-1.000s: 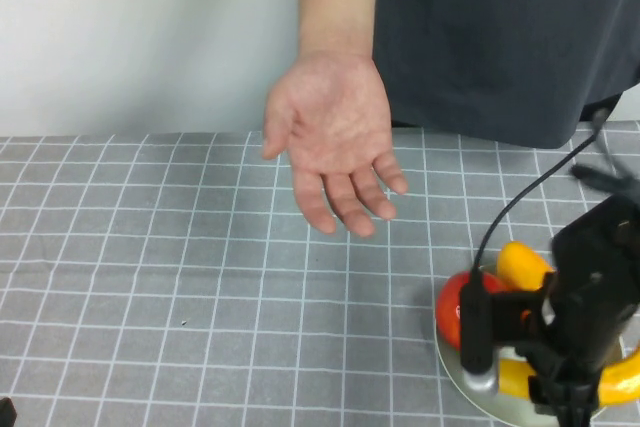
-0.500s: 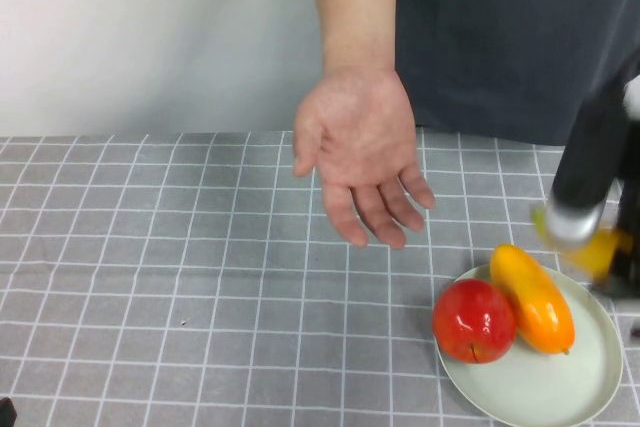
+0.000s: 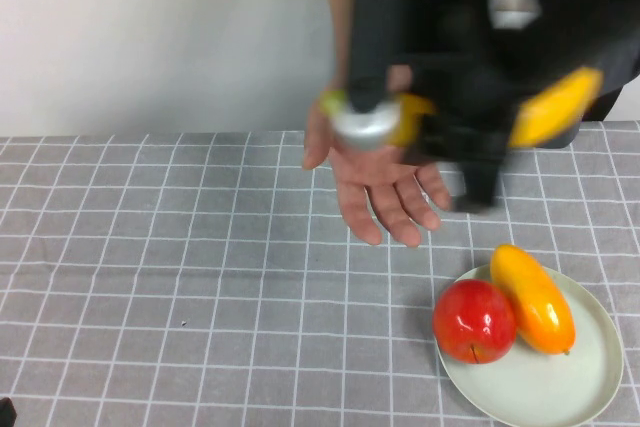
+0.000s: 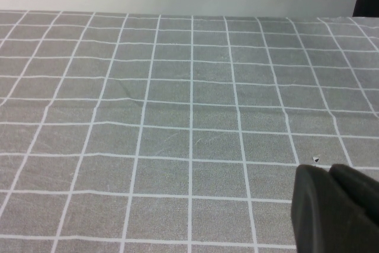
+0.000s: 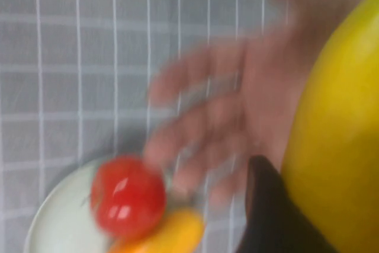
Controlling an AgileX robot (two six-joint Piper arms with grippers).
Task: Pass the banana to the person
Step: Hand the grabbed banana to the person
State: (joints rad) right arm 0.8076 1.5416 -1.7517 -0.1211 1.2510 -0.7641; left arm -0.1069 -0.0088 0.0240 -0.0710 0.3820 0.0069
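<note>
My right gripper is raised over the table and shut on the yellow banana, whose ends stick out on both sides of the blurred black arm. It hangs just above the person's open palm, which is held out from the far side. In the right wrist view the banana fills one side beside a black finger, with the person's hand beside it. My left gripper is shut and empty, low over the grey cloth at the near left.
A pale plate at the near right holds a red apple and an orange-yellow mango-like fruit. They also show in the right wrist view as apple and fruit. A grey checked cloth covers the table.
My right gripper lifted the banana off the plate and swung it up and left over the person's palm. The hand shifted slightly right. The left arm has not moved.
</note>
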